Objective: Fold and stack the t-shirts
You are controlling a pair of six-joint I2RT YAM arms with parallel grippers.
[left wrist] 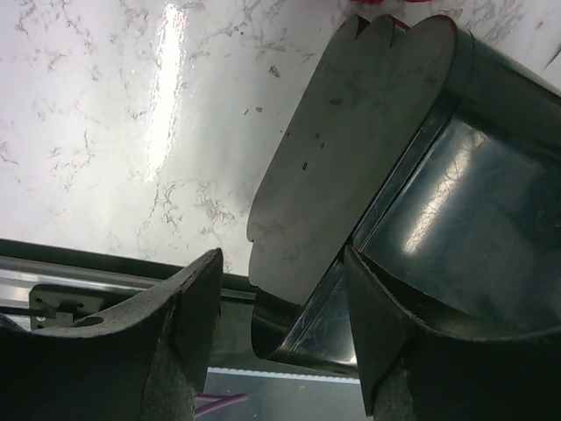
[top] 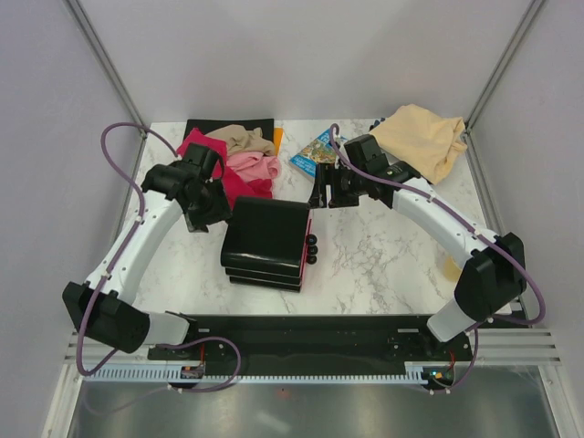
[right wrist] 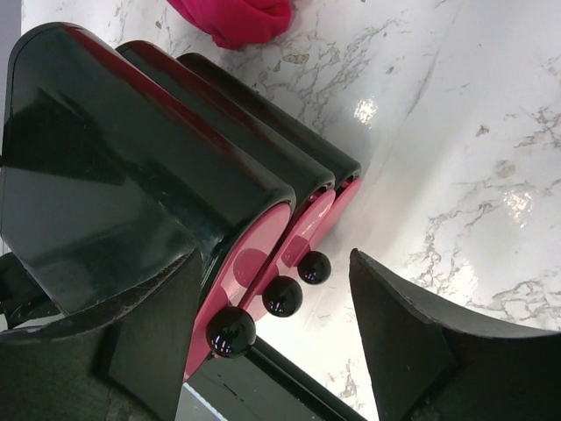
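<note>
**Top view**
- My left gripper: fingers spread, nothing held. It hangs just left of the black drawer stack.
- My right gripper: also spread and empty, just past the stack's far right corner.
- Red shirt, pink shirt and tan shirt: one crumpled heap just beyond my left gripper. They touch one another and lie partly on the mat.
- Peach shirt: bunched beyond and to the right of my right gripper, well apart from the heap.
- Book: just beyond my right gripper.

**Left wrist view**
- Left gripper: a clear gap between the fingers.
- The stack fills the right side; whether my right finger touches it I cannot tell.
- Bare table on the left.

**Right wrist view**
- Right gripper: parted, with no cloth in it.
- The stack's pink drawer fronts and their three knobs sit between and ahead of my fingers.
- Red shirt: far ahead.

**Assessment**
- No shirt looks folded or stacked, so all four remain to do.
- Both grippers are likely open because nothing has been picked yet.
- The stack occupies the middle ground where folding would seem easiest.
</note>
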